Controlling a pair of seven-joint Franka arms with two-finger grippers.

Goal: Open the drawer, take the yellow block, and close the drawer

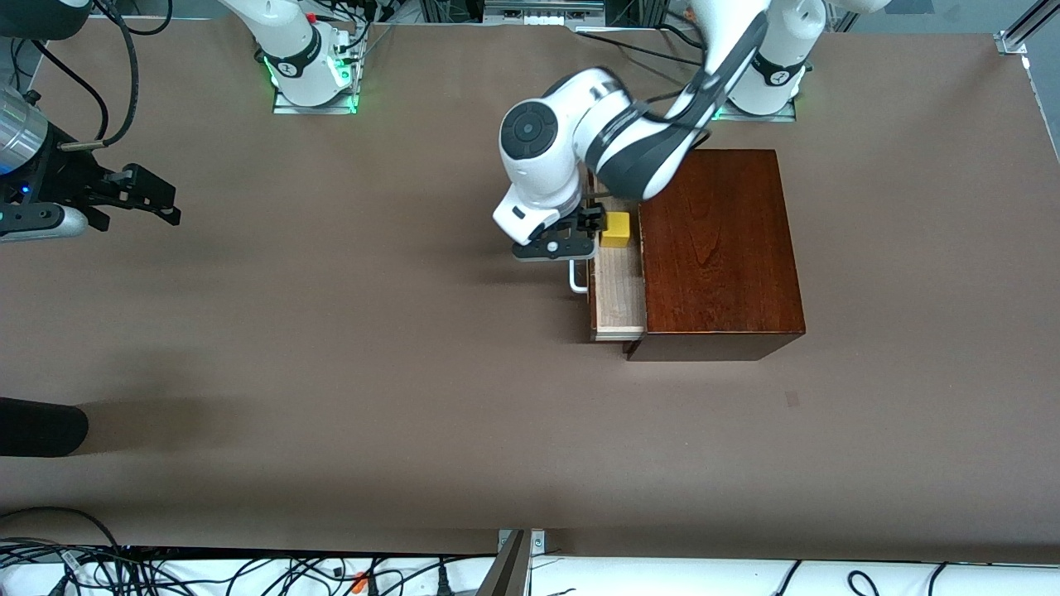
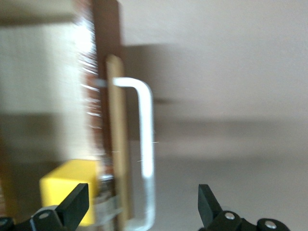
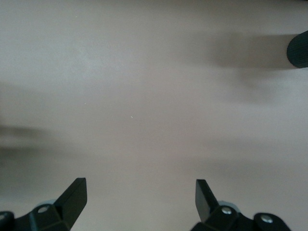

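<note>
The drawer (image 1: pixel 619 290) of the dark reddish-brown wooden box (image 1: pixel 716 248) stands part open, with its pale interior showing. The yellow block (image 1: pixel 615 229) sits in the drawer at the end farther from the front camera. My left gripper (image 1: pixel 590 228) is open over the drawer's front and its white handle (image 1: pixel 577 277), beside the block and holding nothing. In the left wrist view the gripper (image 2: pixel 143 204) spans the handle (image 2: pixel 147 144) and the drawer front (image 2: pixel 103 96), with the block (image 2: pixel 65 187) by one finger. My right gripper (image 1: pixel 161 203) waits open and empty over bare table (image 3: pixel 141 197).
The brown table (image 1: pixel 373 372) stretches wide around the box. A black rounded object (image 1: pixel 41 426) lies at the table's edge toward the right arm's end; it also shows in the right wrist view (image 3: pixel 298 48). Cables run along the edge nearest the front camera.
</note>
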